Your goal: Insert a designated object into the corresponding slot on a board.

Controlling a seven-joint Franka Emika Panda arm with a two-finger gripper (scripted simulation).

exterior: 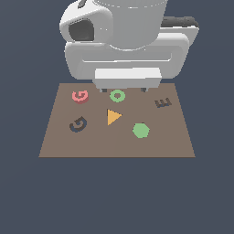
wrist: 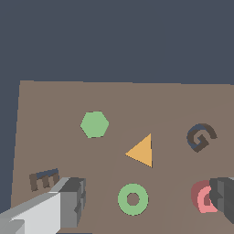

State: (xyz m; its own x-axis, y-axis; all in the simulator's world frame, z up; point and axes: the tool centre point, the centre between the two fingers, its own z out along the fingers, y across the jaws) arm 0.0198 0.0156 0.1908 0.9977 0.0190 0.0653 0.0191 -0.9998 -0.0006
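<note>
The pinkish-red G block [exterior: 80, 96] lies on the brown board [exterior: 160, 141] near its far corner on the exterior view's left. In the wrist view the red G [wrist: 202, 197] is partly covered by one dark fingertip [wrist: 224, 201]. The dark G-shaped slot [exterior: 78, 124] sits just nearer the camera than the block, and shows in the wrist view as the recess [wrist: 201, 137]. My gripper [exterior: 124, 89] hangs over the board's far edge, open wide and holding nothing. Its fingers straddle the green ring, so the gripper [wrist: 148, 200] is beside the red G, not around it.
A green ring [exterior: 117, 96], an orange triangle [exterior: 113, 116] and a green hexagon [exterior: 140, 130] stand on the board. A dark E-shaped recess [exterior: 162, 103] lies at the exterior view's right. The arm's white body looms over the far edge.
</note>
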